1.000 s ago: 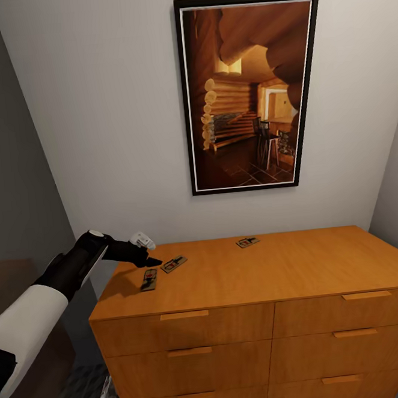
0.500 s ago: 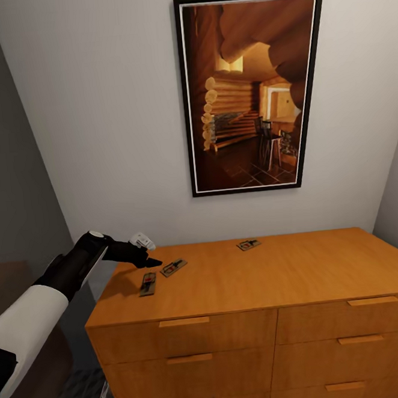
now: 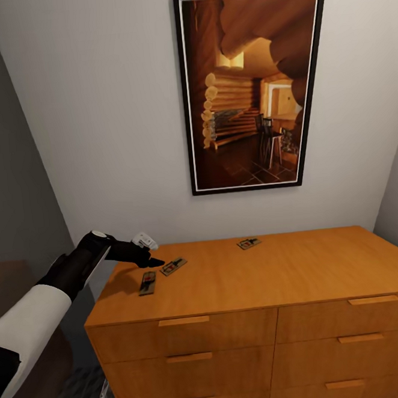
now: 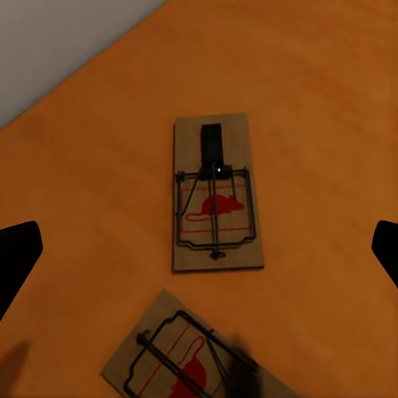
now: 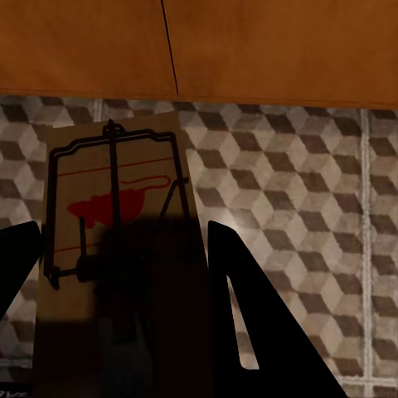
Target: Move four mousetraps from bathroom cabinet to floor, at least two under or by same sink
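Here the left tool (image 3: 151,262) hangs just over the far-left corner of the cabinet (image 3: 278,276), its two fingers spread wide apart with nothing between them. In the left wrist view the dark fingertips (image 4: 16,257) sit at the two edges of the frame, and a mousetrap (image 4: 217,195) lies flat on the orange wood between them, red mouse mark up. A second mousetrap (image 4: 186,356) lies beside it at an angle, not touching it.

From the head view, three traps rest on the cabinet top: one (image 3: 148,282) nearest the front-left edge, one (image 3: 173,266) just beside it and close to the fingertips, and a third trap (image 3: 249,243) well apart, back by the wall under the framed picture (image 3: 252,85). The drawers (image 3: 218,354) below are closed, with flat wooden bar handles.

The right tool (image 5: 124,274) is clamped on a fourth trap (image 5: 116,207), whose board stands between the two dark fingers, wire and red mark facing the camera. Behind it is the bathroom floor (image 5: 307,215) with its cube-pattern tiles, and beyond that the cabinet's wooden front. A strip of the same patterned floor shows at the cabinet's lower left in the head view.
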Controlling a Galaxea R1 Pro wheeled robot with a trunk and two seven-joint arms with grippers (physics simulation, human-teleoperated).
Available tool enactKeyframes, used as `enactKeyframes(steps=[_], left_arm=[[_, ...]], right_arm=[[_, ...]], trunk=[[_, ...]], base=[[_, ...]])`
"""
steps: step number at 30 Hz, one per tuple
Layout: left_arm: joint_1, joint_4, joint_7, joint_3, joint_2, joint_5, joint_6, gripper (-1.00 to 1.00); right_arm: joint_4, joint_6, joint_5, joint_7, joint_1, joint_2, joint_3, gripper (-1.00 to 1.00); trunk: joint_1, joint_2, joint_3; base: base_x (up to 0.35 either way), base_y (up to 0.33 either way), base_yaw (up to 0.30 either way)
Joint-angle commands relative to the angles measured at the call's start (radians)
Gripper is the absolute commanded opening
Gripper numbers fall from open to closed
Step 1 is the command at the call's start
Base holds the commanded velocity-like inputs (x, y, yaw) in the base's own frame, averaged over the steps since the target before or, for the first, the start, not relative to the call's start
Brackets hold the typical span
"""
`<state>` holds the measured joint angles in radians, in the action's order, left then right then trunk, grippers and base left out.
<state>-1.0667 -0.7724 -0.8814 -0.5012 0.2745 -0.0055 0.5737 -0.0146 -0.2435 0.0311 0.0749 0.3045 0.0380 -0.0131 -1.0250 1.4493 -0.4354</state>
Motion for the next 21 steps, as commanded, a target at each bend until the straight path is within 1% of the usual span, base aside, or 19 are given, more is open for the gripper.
enactKeyframes(steps=[1, 8, 21], left_arm=[[-0.001, -0.001, -0.002, -0.002, 0.000, -0.001, 0.006, 1.00], [-0.001, -0.001, -0.002, -0.002, 0.000, 0.000, 0.006, 1.00], [-0.001, 0.010, -0.002, -0.003, 0.000, -0.001, 0.006, 1.00]], right_arm=[[0.001, -0.003, 0.003, 0.002, 0.001, 0.000, -0.001, -1.00], [0.001, -0.004, 0.003, 0.001, 0.001, 0.000, -0.001, -1.00], [0.001, -0.004, 0.003, 0.002, 0.001, 0.000, -0.001, -1.00]], trunk=[[0.000, 0.001, -0.003], [0.000, 0.001, -0.010], [0.000, 0.001, -0.012]], base=[[0.000, 0.000, 0.000], [0.000, 0.000, 0.000], [0.000, 0.000, 0.000]])
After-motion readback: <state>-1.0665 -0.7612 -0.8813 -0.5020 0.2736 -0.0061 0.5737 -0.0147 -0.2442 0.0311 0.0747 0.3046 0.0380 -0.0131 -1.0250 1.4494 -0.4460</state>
